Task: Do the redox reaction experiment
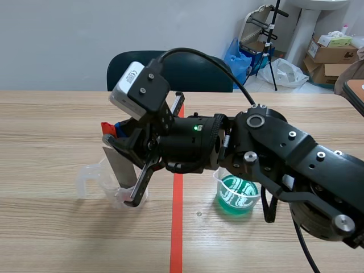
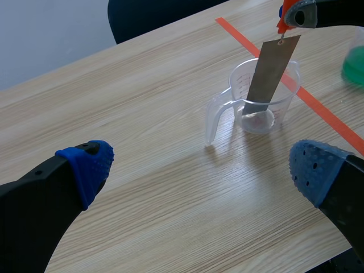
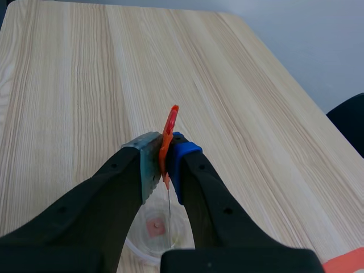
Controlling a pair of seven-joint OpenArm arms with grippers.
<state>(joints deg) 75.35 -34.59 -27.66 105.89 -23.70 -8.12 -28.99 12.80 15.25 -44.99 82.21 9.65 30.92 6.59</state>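
**Scene view.** The right gripper (image 1: pixel 114 133), reached in above the clear cup (image 1: pixel 94 181), is pressed together on an orange tab (image 1: pixel 107 126). A metal strip (image 1: pixel 119 168) is hung from the tab with its lower end inside the cup. A green-filled beaker (image 1: pixel 239 196) is set well apart from the cup.

**Left wrist view.** The left gripper (image 2: pixel 205 170) is held spread near the cup (image 2: pixel 239 74), with nothing gripped. The strip (image 2: pixel 272 71) is seen tilted, its foot at or near the cup's floor.

**Right wrist view.** The tab (image 3: pixel 169 128) is pinched between both pads, directly above the cup (image 3: pixel 136 247).

**Risk.** The light cup could be dragged or tipped if the tilted strip were pushed sideways against its rim. The strip could be dropped if the thin tab slipped.
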